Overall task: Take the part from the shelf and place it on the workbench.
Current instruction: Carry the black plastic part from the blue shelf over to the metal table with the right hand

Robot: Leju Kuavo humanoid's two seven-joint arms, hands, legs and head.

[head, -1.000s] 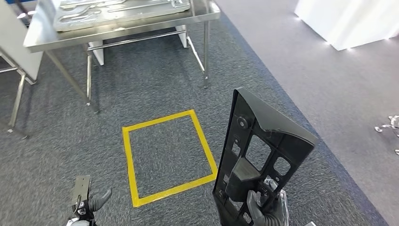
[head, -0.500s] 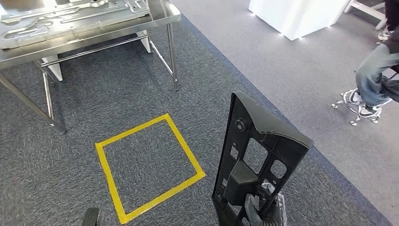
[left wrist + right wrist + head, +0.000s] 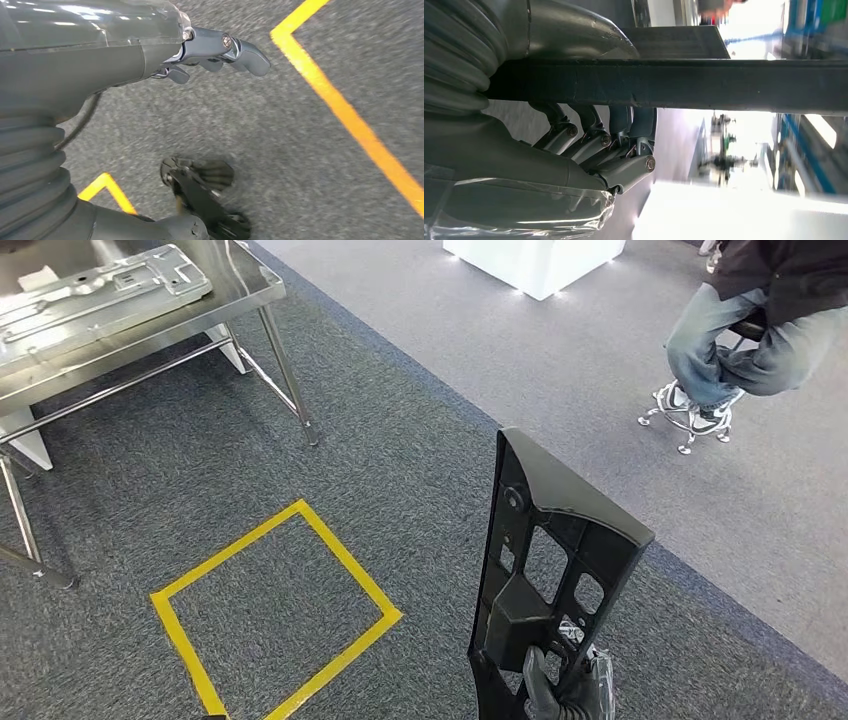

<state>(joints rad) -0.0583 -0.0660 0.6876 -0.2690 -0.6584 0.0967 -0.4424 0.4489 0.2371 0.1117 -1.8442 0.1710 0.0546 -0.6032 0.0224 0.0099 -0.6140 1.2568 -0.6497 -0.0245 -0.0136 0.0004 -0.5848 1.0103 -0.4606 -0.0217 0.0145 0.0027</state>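
A long black plastic part (image 3: 556, 560) with cut-outs stands upright at the lower right of the head view. My right hand (image 3: 562, 695) grips its lower end. In the right wrist view the part is a dark bar (image 3: 724, 85) with the hand's fingers (image 3: 599, 142) curled around it. My left hand (image 3: 215, 50) hangs over the grey carpet, fingers stretched out and holding nothing. The steel workbench (image 3: 150, 340) stands at the upper left, some way off, with a pressed metal plate (image 3: 100, 290) lying on it.
A yellow tape square (image 3: 345, 575) marks the carpet between me and the workbench. A person (image 3: 750, 320) sits on a stool at the upper right, on the lighter floor. A white block (image 3: 530, 255) stands at the top. The workbench legs (image 3: 290, 380) reach the carpet.
The camera has turned to the right: the workbench and the yellow square slid left and the seated person came into view. My right hand still holds the part upright.
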